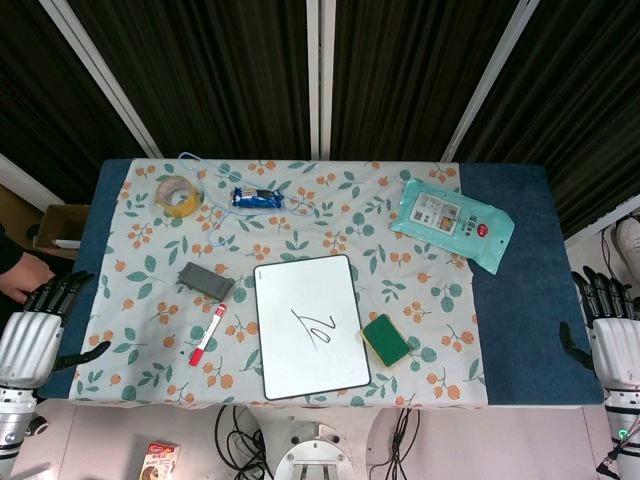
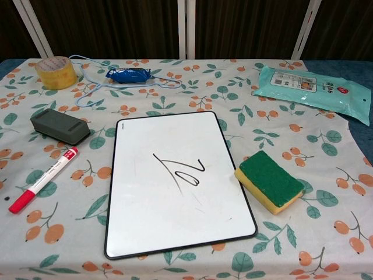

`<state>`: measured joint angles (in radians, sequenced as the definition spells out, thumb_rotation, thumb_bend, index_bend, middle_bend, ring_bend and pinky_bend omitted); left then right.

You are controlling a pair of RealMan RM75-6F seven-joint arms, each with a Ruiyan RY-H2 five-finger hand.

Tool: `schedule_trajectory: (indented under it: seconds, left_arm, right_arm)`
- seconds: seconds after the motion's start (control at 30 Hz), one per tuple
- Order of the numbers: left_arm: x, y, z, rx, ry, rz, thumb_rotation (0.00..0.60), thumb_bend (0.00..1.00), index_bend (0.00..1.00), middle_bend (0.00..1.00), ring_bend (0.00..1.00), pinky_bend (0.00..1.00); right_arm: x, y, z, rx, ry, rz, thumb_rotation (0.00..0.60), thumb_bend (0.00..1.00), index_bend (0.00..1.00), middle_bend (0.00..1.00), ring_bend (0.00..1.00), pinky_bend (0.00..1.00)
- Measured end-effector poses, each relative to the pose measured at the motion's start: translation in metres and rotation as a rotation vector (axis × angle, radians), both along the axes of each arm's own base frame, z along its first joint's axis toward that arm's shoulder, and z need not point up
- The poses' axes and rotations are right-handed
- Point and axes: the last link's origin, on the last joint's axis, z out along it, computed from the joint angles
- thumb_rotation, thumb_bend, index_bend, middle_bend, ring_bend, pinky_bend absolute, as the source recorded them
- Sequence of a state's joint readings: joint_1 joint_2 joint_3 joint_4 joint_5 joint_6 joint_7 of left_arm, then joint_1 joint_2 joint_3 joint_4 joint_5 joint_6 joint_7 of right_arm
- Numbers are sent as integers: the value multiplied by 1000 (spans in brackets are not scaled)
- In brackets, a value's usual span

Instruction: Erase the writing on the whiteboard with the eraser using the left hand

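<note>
A whiteboard [image 1: 309, 325] [image 2: 178, 181] with black scribbled writing [image 1: 314, 327] [image 2: 178, 170] in its middle lies on the floral cloth near the table's front edge. A dark grey eraser [image 1: 206, 280] [image 2: 59, 126] rests to the board's left, with nothing touching it. My left hand [image 1: 40, 325] hovers off the table's left edge, fingers apart and empty. My right hand [image 1: 608, 330] stays beyond the right edge, fingers spread and empty. Neither hand appears in the chest view.
A red marker [image 1: 208, 334] [image 2: 44, 178] lies in front of the eraser. A green and yellow sponge [image 1: 386, 340] [image 2: 269, 181] sits right of the board. Yellow tape [image 1: 178, 195] [image 2: 56, 72], a blue packet [image 1: 257, 198] [image 2: 129, 74] and a wipes pack [image 1: 452, 223] [image 2: 313, 85] lie further back.
</note>
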<state>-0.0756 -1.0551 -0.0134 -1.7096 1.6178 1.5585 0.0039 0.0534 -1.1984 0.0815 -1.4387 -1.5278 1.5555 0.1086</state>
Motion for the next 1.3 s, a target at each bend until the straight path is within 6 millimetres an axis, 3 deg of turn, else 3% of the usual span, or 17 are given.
schedule_trajectory:
  seconds: [0.3, 0.43, 0.53, 0.73, 0.97, 1.17, 1.3]
  left_arm:
    - [0, 1, -1, -10, 2, -9, 537, 0, 127, 127, 87, 185]
    - [3, 6, -2, -25, 18, -32, 595, 0, 127, 127, 88, 185]
    - [9, 17, -3, -42, 31, -60, 600, 0, 127, 127, 88, 185]
    - [26, 45, -12, -116, 60, -124, 600, 0, 132, 127, 88, 186]
    - [47, 89, -41, -273, 63, -167, 600, 0, 139, 127, 88, 189]
    - [47, 129, -75, -387, 107, -128, 600, 11, 144, 127, 88, 189]
    - [43, 144, -95, -433, 142, -100, 600, 28, 149, 131, 88, 189]
  right_arm:
    - [-1, 1, -1, 6, 3, -5, 600, 367, 0, 0, 0, 0]
    - [1, 0, 0, 2, 3, -2, 600, 366, 0, 0, 0, 0]
    - [3, -1, 0, 2, 4, 4, 600, 366, 0, 0, 0, 0]
    - [4, -2, 1, -5, 4, 4, 600, 367, 0, 0, 0, 0]
    - [-3, 3, 5, -20, -4, -17, 600, 366, 0, 0, 0, 0]
    - [-6, 6, 10, -31, -3, -23, 600, 367, 0, 0, 0, 0]
    - [-8, 5, 11, -33, -3, -31, 600, 367, 0, 0, 0, 0]
